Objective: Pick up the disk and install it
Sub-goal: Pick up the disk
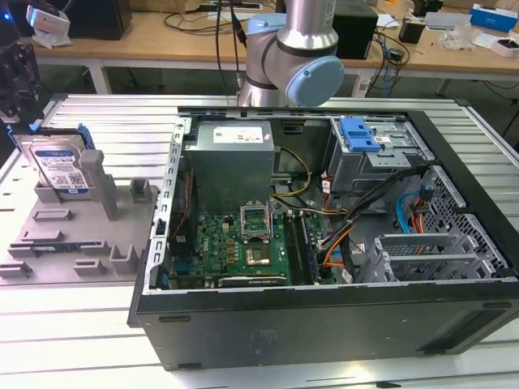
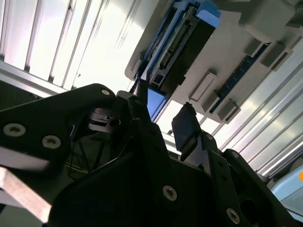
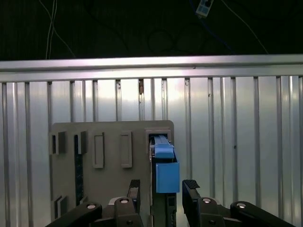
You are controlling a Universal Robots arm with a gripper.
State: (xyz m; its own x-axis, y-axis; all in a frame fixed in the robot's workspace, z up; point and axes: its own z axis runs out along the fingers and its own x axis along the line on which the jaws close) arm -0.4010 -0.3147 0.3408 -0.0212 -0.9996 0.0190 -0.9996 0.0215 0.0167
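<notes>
Although the open computer case (image 1: pixel 324 243) sits well apart from the gripper (image 3: pixel 162 187), nothing is installed yet. The grey holder tray (image 3: pixel 109 137) carries the disk (image 3: pixel 166 175) upright, directly between the gripper's spread fingers (image 3: pixel 191 187) and apparently ungrasped, so pickup and fitting are both left.

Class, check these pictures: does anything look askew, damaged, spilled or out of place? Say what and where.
Nothing stands out. The disk stands on edge in its grey holder, beside the open computer case, with no damage showing. The gripper is open, straddling the disk's blue carrier.
</notes>
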